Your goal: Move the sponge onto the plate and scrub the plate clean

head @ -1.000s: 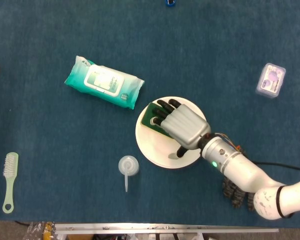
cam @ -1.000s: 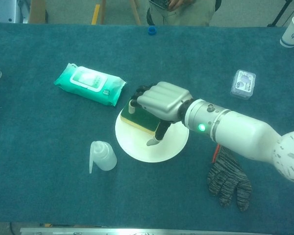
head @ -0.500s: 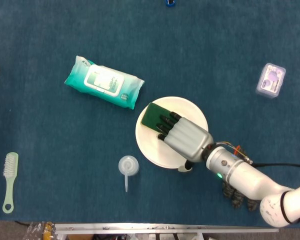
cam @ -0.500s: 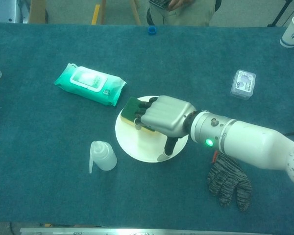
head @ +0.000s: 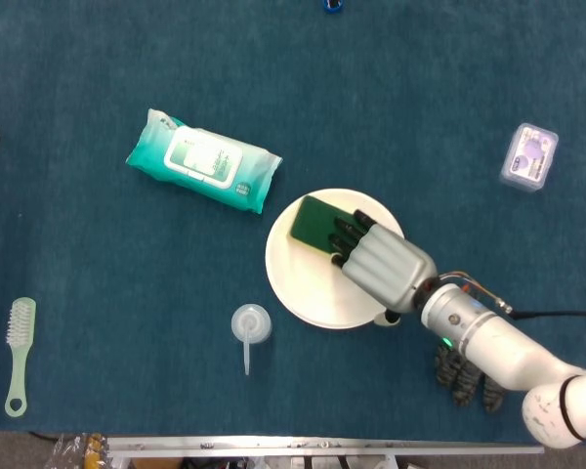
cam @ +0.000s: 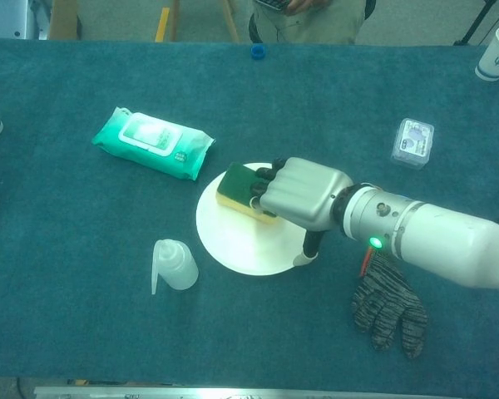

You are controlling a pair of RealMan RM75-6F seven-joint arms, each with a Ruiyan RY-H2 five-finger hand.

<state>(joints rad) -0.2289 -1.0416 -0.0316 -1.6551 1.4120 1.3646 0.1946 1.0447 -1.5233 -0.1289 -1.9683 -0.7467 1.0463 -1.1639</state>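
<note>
Around me on the blue counter: a teal wipes pack sits up-left of the plate, just off its rim; a small clear squeeze bottle lies just beside the plate's lower-left edge, nozzle toward me; a dark knit glove lies under my forearm; a little plastic case sits well apart at the far right; a pale brush lies way out left. Nothing stands between my hand and the plate.

My right hand is palm-down over the plate, dark fingers pressing on the near end of the sponge, thumb hanging past the plate's right rim. The sponge sits on the plate's upper part, green face up, yellow underneath, its long axis running diagonally from upper left toward my palm. My left hand is out of sight.
</note>
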